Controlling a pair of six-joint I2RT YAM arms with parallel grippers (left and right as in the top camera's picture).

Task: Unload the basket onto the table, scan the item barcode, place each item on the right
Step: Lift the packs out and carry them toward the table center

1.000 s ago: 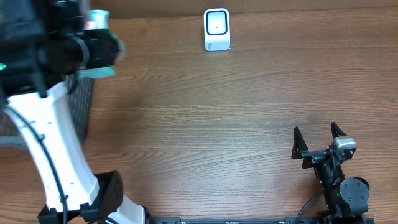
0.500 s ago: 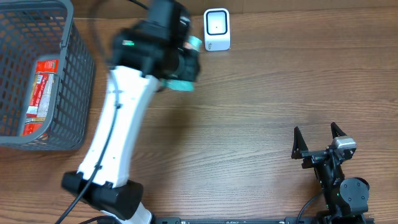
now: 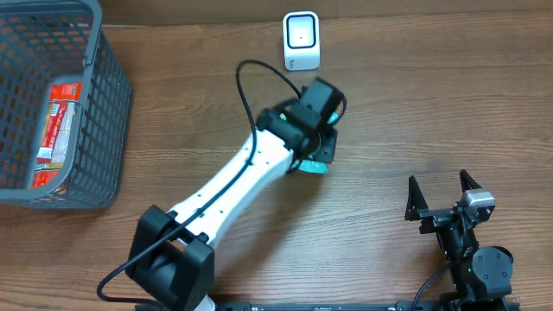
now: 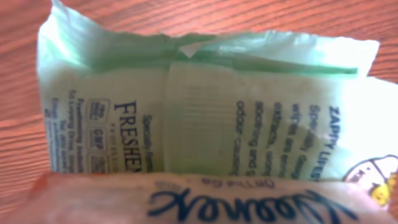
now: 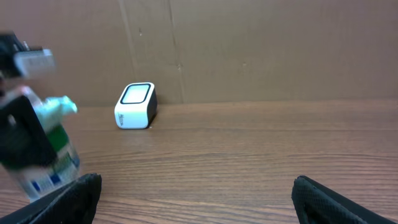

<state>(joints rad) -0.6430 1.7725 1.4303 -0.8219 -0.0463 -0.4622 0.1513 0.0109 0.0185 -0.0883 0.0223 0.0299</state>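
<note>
Green packet (image 4: 249, 124) clamped in left tool (image 3: 318, 149), near scanner (image 3: 301, 41); right tool (image 3: 439, 183) jaws wide apart.

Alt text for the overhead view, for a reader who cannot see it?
The left gripper holds a green packet over the wooden table, just short of the white barcode scanner at the far edge. A grey mesh basket with a red packet inside sits far left; the right gripper rests open, near right.
</note>
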